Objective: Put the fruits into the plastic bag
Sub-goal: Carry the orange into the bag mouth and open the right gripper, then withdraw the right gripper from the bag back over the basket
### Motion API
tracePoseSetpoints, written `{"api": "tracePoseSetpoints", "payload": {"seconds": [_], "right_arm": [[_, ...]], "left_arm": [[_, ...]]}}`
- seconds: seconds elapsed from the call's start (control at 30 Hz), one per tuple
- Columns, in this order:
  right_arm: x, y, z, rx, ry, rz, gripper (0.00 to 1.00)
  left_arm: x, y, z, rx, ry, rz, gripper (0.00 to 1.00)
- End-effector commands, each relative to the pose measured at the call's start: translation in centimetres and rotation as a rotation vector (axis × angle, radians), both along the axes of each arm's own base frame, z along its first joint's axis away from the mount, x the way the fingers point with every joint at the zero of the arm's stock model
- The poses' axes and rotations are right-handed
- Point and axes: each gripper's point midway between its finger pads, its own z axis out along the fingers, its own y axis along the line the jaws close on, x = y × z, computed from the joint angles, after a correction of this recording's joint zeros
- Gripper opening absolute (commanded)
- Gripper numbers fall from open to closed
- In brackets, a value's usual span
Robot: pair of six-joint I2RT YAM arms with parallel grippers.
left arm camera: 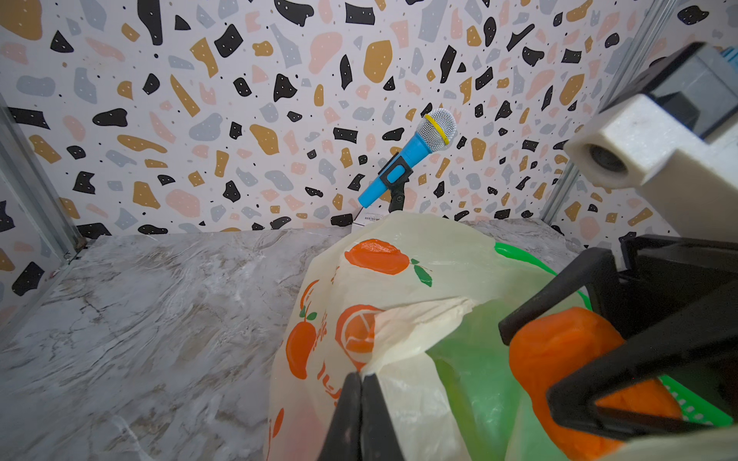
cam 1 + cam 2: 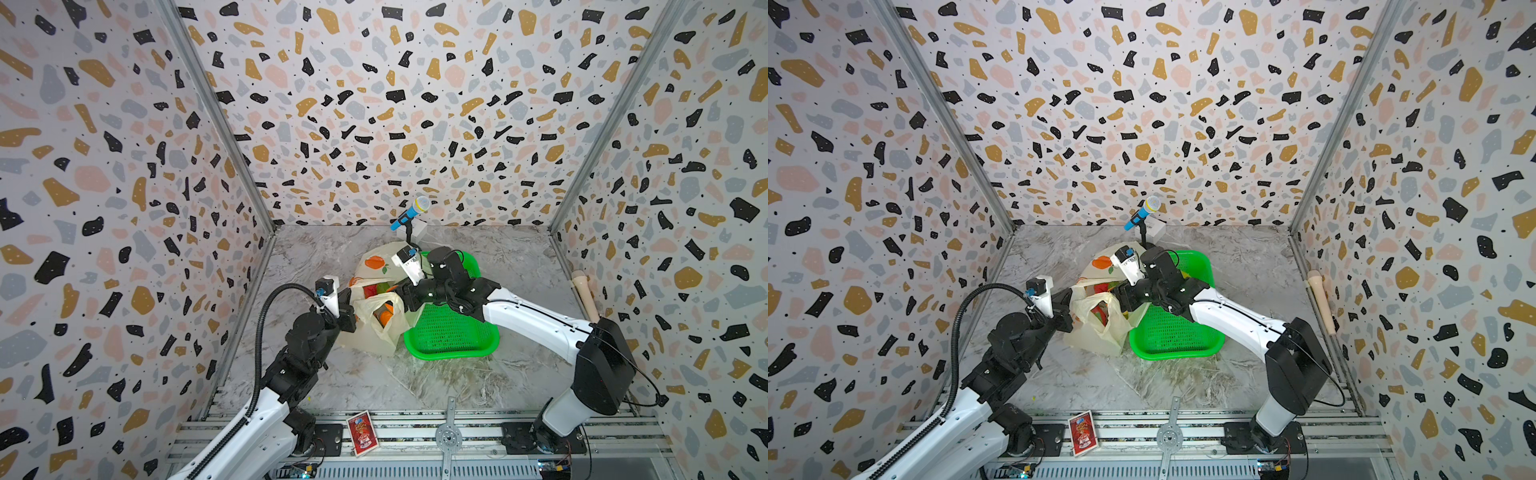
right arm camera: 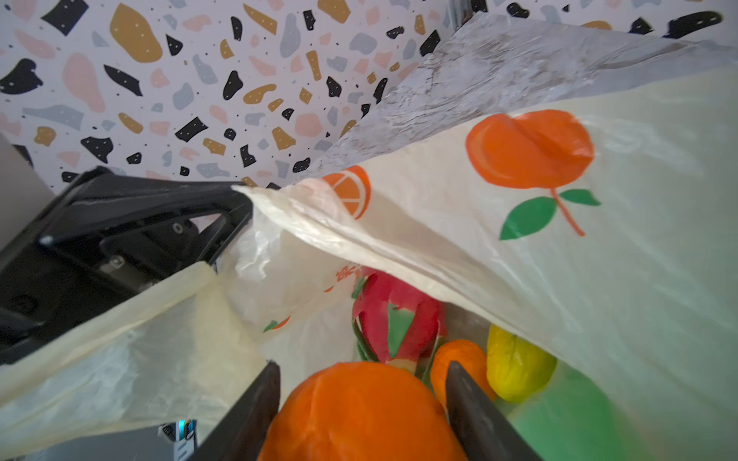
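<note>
Two black pincers are sharing one job. The left pincer (image 1: pixel 361 385) is squeezing its tips tight together on the rim of the thin cream-yellow plastic bag with orange pictures (image 1: pixel 403 255), holding the mouth up and open. The right pincer (image 3: pixel 361 371) is gripping a round orange toy fruit (image 3: pixel 359 415) on both sides, right at that open mouth. Deeper inside, a pink-red dragon fruit (image 3: pixel 393 315), a second small orange (image 3: pixel 463 351) and a yellow lemon (image 3: pixel 515 367) are lying together. The bag is sitting on the grey marble tabletop (image 1: pixel 159 319), right beside the bright green plastic basket (image 2: pixel 449 336).

To do this step well, the right pincer should probably dip a little lower before letting go, so the orange is landing softly and not bouncing out. The left pincer should hold on tight, because the thin rim looks floppy and could fall shut. The right tips should stay clear of the loose plastic fold.
</note>
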Motion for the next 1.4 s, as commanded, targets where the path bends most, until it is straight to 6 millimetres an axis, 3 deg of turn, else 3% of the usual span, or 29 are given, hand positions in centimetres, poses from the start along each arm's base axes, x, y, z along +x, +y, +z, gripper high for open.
{"api": "tracePoseSetpoints", "payload": {"seconds": [0.0, 0.17, 0.37, 0.53, 0.7, 0.83, 1.03, 1.37], "right_arm": [[-0.5, 0.1, -1.6, -0.03, 0.036, 0.031, 0.51], [2.2, 0.2, -3.5, -0.102, 0.04, -0.076, 0.53], [6.9, 1.1, -5.7, -0.228, 0.016, -0.214, 0.55], [11.0, 0.5, -7.9, -0.377, -0.024, -0.351, 0.58], [13.3, -0.7, -8.3, -0.425, -0.03, -0.444, 0.77], [13.3, -0.8, -7.0, -0.403, -0.045, -0.439, 0.89], [11.9, -1.1, -3.0, -0.289, -0.098, -0.406, 0.91], [6.9, -6.5, 3.6, -0.013, -0.128, -0.357, 0.91]], "left_arm": [[0.0, 0.0, 0.9, -0.02, -0.046, -0.002, 0.0], [-0.1, -0.1, 1.0, -0.025, -0.047, -0.009, 0.0], [-0.2, 0.0, 0.9, -0.03, -0.047, -0.008, 0.0], [-0.2, 0.0, 1.0, -0.032, -0.048, -0.009, 0.0], [-0.3, 0.2, 0.9, -0.032, -0.051, 0.001, 0.0], [-0.1, 0.5, 0.9, -0.026, -0.051, 0.018, 0.0], [0.1, 0.8, 0.9, -0.024, -0.047, 0.044, 0.0], [0.4, 0.8, 1.5, -0.046, -0.061, 0.054, 0.0]]}}
